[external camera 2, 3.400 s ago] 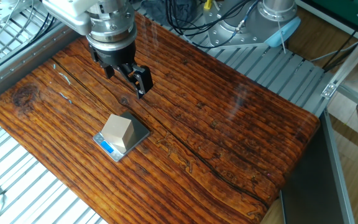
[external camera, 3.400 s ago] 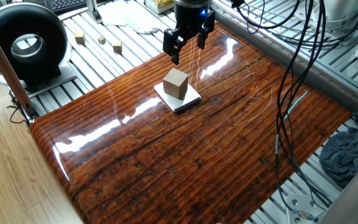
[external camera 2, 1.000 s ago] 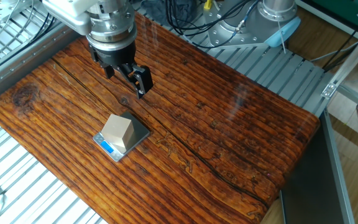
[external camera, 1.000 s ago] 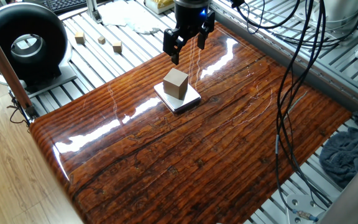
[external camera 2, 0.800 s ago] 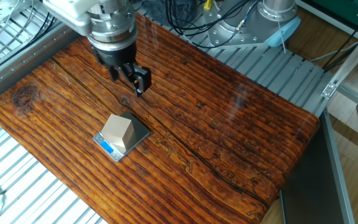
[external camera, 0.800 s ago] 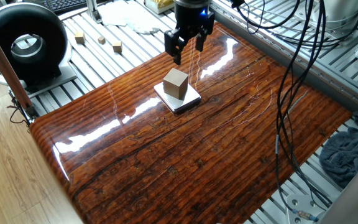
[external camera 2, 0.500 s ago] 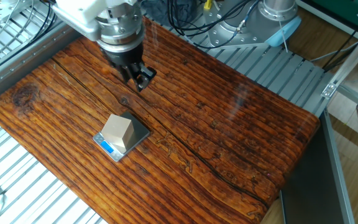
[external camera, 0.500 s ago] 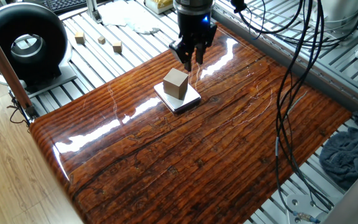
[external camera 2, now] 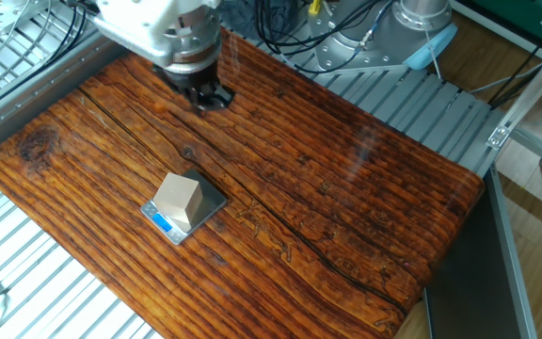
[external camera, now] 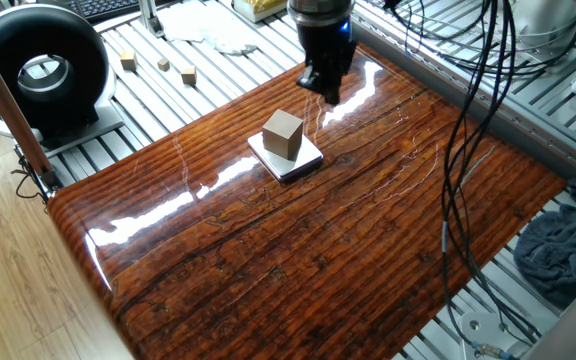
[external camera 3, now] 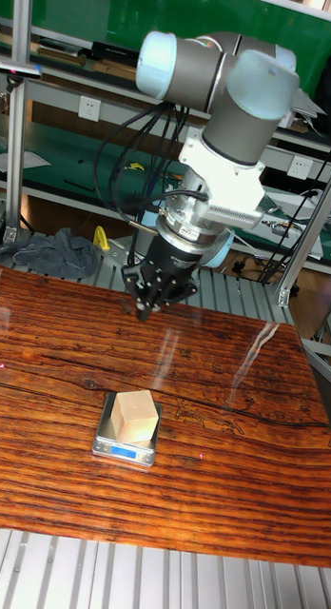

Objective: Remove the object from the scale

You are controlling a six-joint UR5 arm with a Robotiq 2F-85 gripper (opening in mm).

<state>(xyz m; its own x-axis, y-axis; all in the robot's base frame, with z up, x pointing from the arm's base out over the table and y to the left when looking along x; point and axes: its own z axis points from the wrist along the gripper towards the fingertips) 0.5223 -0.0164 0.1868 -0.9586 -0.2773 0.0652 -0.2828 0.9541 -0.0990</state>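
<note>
The object, a light-tan wooden cube (external camera: pixel 284 133) (external camera 2: pixel 179 198) (external camera 3: pixel 134 415), rests on the scale (external camera: pixel 305 162) (external camera 2: pixel 213 200) (external camera 3: pixel 127 453), a thin silver slab on the glossy wooden board. My gripper (external camera: pixel 324 90) (external camera 2: pixel 209 99) (external camera 3: pixel 154 304) hangs above the board beyond the cube, apart from both cube and scale. It holds nothing. In the tall fixed view its black fingers point down closed together. In the other two views the fingers line up.
Three small wooden blocks (external camera: pixel 163 65) lie on the slatted metal table beyond the board. A black ring-shaped device (external camera: pixel 43 65) stands at far left. Black cables (external camera: pixel 468 120) hang on the right over the board, and a grey cloth (external camera: pixel 553 250) lies by its right edge.
The gripper has turned about its wrist and shifted sideways along the board's far side, away from the line over the cube. Cube and scale have not moved.
</note>
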